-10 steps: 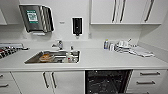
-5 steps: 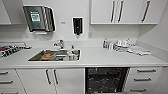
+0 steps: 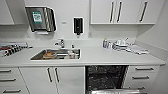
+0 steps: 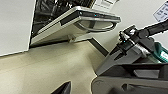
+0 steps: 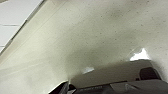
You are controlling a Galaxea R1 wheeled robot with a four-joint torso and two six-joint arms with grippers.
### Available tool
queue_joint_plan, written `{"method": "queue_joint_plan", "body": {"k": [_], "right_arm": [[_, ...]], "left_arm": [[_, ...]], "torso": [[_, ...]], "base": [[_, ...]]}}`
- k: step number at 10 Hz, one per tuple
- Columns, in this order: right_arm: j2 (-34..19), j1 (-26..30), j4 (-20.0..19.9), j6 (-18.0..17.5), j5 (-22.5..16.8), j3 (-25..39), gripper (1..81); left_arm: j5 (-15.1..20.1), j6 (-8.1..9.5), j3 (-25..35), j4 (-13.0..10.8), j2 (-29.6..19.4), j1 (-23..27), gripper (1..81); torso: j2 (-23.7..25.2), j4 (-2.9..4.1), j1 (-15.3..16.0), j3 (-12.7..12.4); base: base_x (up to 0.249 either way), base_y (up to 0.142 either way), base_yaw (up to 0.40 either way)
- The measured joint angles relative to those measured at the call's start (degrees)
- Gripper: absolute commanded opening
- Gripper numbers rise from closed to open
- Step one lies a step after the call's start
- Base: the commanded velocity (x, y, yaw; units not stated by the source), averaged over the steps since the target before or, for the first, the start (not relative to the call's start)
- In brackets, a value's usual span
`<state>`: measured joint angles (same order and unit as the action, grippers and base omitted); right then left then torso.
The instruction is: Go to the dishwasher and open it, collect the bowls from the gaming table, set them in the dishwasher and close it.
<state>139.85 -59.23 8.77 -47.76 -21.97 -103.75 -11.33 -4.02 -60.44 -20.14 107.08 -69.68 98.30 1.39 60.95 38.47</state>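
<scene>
Straight ahead in the head view, a smooth white countertop (image 3: 100, 58) runs across a kitchenette, with flat white cabinet doors (image 3: 52, 78) and drawers (image 3: 141, 77) with slim bar handles beneath it. Set into the counter is a rectangular stainless steel sink (image 3: 57, 54) holding a few items, one of them orange-brown, too blurred to name. A chrome tap (image 3: 61, 43) stands behind it. On the wall hang a shiny metal paper towel dispenser (image 3: 40, 19) and a black soap dispenser (image 3: 78, 25). A small bottle (image 3: 105, 43) and a loose pile of dishes (image 3: 122, 45) sit on the counter to the right. The dishwasher (image 3: 105, 77) is under the counter right of the sink, its cavity dark and racked, its door dropped open. From the left wrist view, the dishwasher door (image 4: 75, 23) hangs part lowered, brushed steel with a curved bar handle (image 4: 96, 26), above pale speckled floor (image 4: 45, 67); whether the left gripper is open I cannot tell. From the right wrist view, the same pale speckled floor (image 5: 87, 37) spreads out beside a white cabinet front (image 5: 15, 17); the right gripper's state I cannot tell.
</scene>
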Motion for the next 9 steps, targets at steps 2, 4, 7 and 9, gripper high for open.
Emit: {"method": "queue_joint_plan", "body": {"k": [2, 4, 7, 9], "right_arm": [[1.16, -0.63, 0.9, 3.11, 2.07, -1.32, 81.1], [1.28, -3.94, 1.18, 6.7, 5.74, -2.34, 81.1], [3.39, -6.53, 1.37, 9.98, 10.36, -7.35, 81.1], [5.9, -8.09, 1.37, 12.24, 11.63, -11.82, 81.1]], "left_arm": [[0.55, 0.01, -3.06, 0.05, 2.79, -0.33, 81.1], [1.94, 1.28, -7.52, 0.79, 5.4, -1.73, 81.1], [2.84, 3.93, -19.6, 1.99, 11.47, -4.4, 81.1], [3.15, 5.73, -27.26, 2.8, 16.73, -6.8, 81.1]], "torso": [[0.0, 0.0, 0.02, 0.0], [0.0, 0.0, 0.02, 0.0], [0.0, 0.0, 0.02, 0.0], [0.0, 0.0, 0.02, 0.0]], "base": [[0.0, 0.0, 0.0], [0.0, 0.0, 0.0], [0.0, 0.0, 0.0], [0.0, 0.0, 0.0]]}}
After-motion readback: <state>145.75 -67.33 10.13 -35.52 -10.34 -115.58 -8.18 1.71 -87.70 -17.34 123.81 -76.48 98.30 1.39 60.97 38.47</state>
